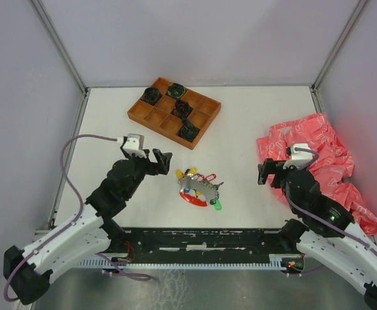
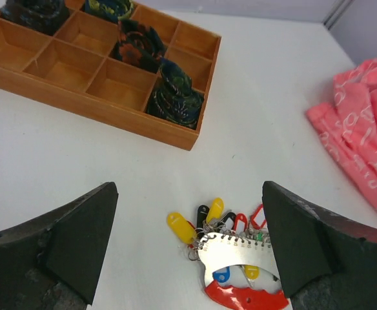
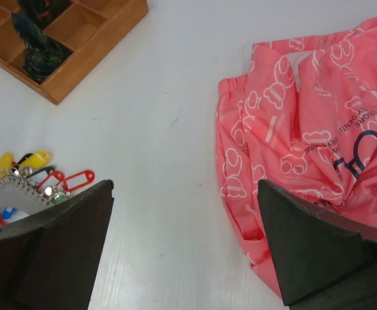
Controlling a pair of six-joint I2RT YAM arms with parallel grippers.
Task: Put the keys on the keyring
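My left pincer [image 2: 188, 188] and right pincer [image 3: 185, 187] both stand wide open and hold nothing. The keyring [image 2: 246, 298] lies on the tabletop [image 2: 59, 148] between my arms. The keys [image 2: 204, 223] are bunched at it, so I judge the task almost finished.

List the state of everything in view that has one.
left claw, open, empty.
right claw, open, empty.
keyring, lying flat, unheld.
keys, bunched at the keyring.
tray, upright, four compartments filled.
coiled bundles, seated in tray compartments.
pink bag, crumpled.
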